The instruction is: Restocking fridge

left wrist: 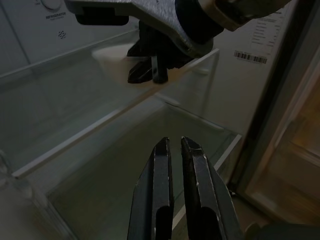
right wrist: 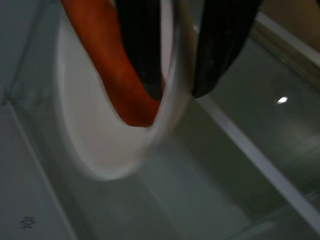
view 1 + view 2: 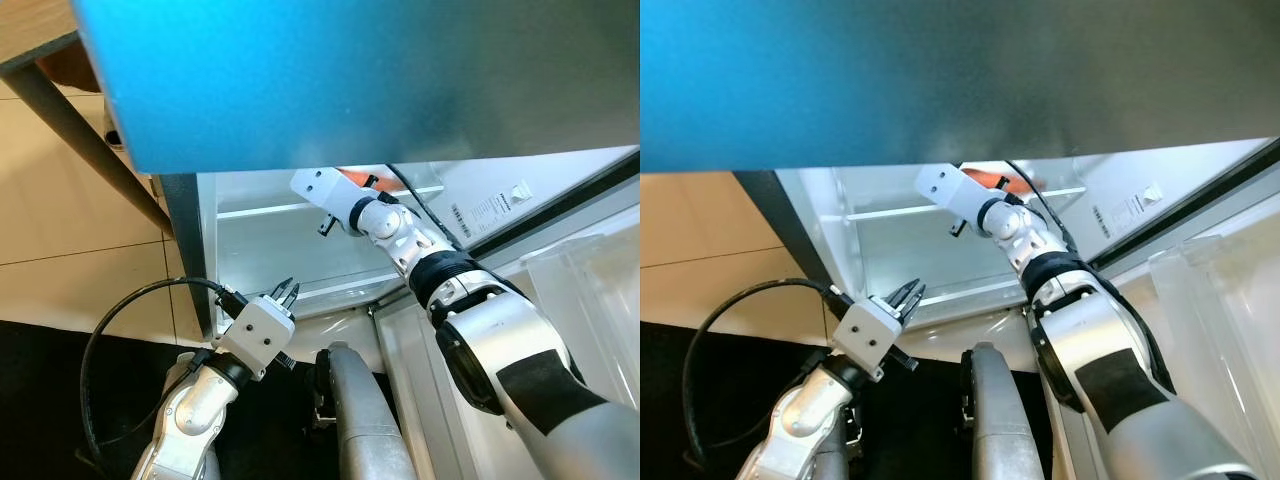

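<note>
Above a glass shelf (image 3: 300, 208) inside the open fridge (image 3: 1120, 215) is a white bowl (image 2: 107, 150) (an orange item (image 2: 107, 65) lies in it), held by the right gripper (image 2: 177, 92), whose fingers straddle its rim.

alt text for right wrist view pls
Two black fingers straddle the rim of a white bowl, one inside and one outside, with an orange carrot-like item lying in it. Below is a glass fridge shelf. The picture is dim and blurred.
</note>
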Robot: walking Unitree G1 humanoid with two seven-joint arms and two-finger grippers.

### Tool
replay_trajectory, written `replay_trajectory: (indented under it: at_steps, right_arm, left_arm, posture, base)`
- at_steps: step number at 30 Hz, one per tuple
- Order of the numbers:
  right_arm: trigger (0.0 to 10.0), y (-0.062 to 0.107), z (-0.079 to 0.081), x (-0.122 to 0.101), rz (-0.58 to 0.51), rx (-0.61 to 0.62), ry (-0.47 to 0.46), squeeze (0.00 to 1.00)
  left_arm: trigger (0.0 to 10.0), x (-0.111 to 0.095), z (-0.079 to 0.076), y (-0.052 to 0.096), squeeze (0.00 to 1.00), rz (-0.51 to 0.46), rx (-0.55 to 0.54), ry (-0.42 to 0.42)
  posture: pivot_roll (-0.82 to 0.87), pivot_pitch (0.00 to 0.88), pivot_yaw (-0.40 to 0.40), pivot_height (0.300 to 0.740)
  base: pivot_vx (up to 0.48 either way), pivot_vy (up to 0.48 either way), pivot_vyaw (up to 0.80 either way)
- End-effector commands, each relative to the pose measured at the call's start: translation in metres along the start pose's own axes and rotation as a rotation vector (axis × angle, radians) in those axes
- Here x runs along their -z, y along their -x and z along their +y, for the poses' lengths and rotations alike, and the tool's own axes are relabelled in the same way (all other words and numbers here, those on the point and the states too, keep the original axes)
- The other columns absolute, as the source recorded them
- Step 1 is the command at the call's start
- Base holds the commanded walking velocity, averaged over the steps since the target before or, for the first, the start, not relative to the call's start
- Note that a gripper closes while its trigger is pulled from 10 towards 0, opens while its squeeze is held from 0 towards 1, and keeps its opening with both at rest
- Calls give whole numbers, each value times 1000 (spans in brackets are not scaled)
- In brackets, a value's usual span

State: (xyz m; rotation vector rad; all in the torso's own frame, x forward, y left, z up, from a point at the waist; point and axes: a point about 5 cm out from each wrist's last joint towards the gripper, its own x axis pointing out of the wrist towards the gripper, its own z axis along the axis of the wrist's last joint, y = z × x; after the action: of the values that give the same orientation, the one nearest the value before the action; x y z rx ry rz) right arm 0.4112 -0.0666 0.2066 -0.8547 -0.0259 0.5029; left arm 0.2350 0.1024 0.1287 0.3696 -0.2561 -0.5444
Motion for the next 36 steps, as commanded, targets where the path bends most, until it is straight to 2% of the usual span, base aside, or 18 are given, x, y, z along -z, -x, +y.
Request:
replay_trajectory:
  at_steps: [1, 2, 3, 4, 5, 7, 8, 14, 18, 27, 32, 36]
  right_arm:
    - [10000, 2, -2, 7, 23, 13, -8, 663]
    - [10000, 2, -2, 7, 24, 15, 1, 561]
    - [10000, 2, -2, 7, 24, 15, 1, 561]
    - [10000, 2, -2, 7, 25, 15, 6, 361]
    - [10000, 2, -3, 7, 22, 24, 7, 82]
    - [10000, 2, -4, 7, 19, 30, 7, 82]
    - [10000, 2, -5, 7, 14, 37, 11, 0]
    - [10000, 3, -7, 8, 4, 47, 1, 0]
    - [10000, 5, 3, 18, 5, -4, -78, 0]
    - [10000, 9, 26, 31, -13, -91, -116, 0]
    - [10000, 10, 33, 33, -33, -101, -91, 0]
    - [10000, 10, 30, 30, -66, -67, -108, 0]
  left_arm:
    - [10000, 1, -6, 2, 0, 14, 26, -1]
    - [10000, 1, -6, 1, 0, 13, 25, -3]
    - [10000, 1, -6, 1, 0, 13, 25, -3]
    - [10000, 1, -6, 1, 0, 13, 26, -4]
    - [10000, 0, -5, 0, 0, 10, 23, -6]
    - [10000, 0, -5, 0, 0, 8, 22, -6]
    - [10000, 0, -5, -1, 0, 6, 20, -8]
    - [10000, 1, -3, -5, 0, 4, 17, -12]
    - [10000, 3, -3, -5, 0, 5, 20, -3]
    - [10000, 8, -8, -8, 0, 7, 51, 18]
    - [10000, 9, -8, -11, 0, 3, 60, 17]
    - [10000, 11, -7, -13, 0, -1, 61, 13]
  posture:
    - [87, 421, -239, 632]
    - [86, 421, -241, 632]
    - [86, 421, -241, 632]
    - [86, 421, -241, 632]
    - [85, 416, -241, 632]
    - [85, 416, -241, 632]
    - [84, 415, -240, 632]
    - [71, 407, -237, 632]
    - [45, 398, -220, 632]
    - [17, 378, -186, 632]
    - [9, 364, -174, 632]
    - [3, 349, -167, 632]
  base:
    - [0, 0, 0]
    - [0, 0, 0]
    - [0, 0, 0]
    - [0, 0, 0]
    - [0, 0, 0]
    - [0, 0, 0]
    - [0, 0, 0]
    - [0, 0, 0]
    - [0, 0, 0]
    - [0, 0, 0]
    - [0, 0, 0]
    - [0, 0, 0]
